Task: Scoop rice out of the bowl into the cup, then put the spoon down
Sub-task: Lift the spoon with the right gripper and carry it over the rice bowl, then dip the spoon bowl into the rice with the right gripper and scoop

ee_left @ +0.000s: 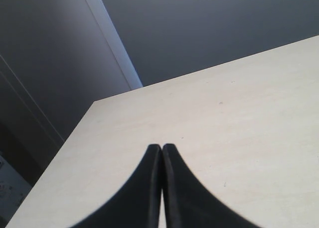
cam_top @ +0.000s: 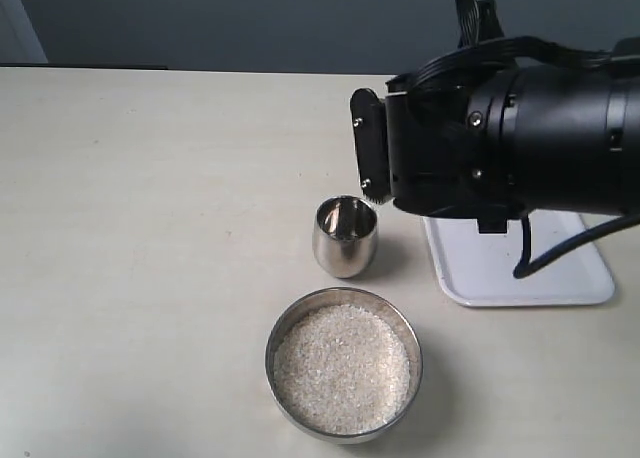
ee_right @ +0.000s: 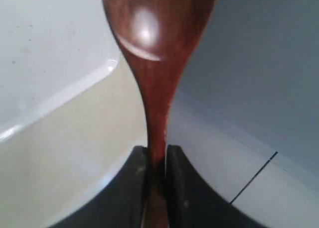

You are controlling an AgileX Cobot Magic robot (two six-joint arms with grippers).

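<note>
Rice [cam_top: 342, 370] fills the bowl [cam_top: 271, 363] nearly to the rim. The bowl sits close to the worktop edge nearest the exterior camera, about midway along it. The cup [cam_top: 345, 240] stands upright just behind the bowl, toward the far edge, and I can see no grains in it. A white tray [cam_top: 560, 278] lies toward the right edge, under the right arm [cam_top: 520, 138].

The right gripper [ee_right: 157, 158] is closed tight on the slim handle of the spoon [ee_right: 155, 88]. The oval head points away from the wrist, above the tray's rim, and no rice shows on it. The left gripper [ee_left: 162, 148] has its jaws pressed together with nothing between them, over bare table [ee_left: 239, 113] near a far corner.

I judge that the first scoop has not been made; the step in hand is bringing the spoon to the bowl. To do it well:
- Swing the head clear of the cup on the way over, as the cup looks light and easy to topple.
- Enter the rice at a shallow angle, hollow side up, and take a modest load.
- Travel level to the cup, then tip only once the head is over its narrow mouth.
- Watch for the handle twisting in the jaws.
</note>
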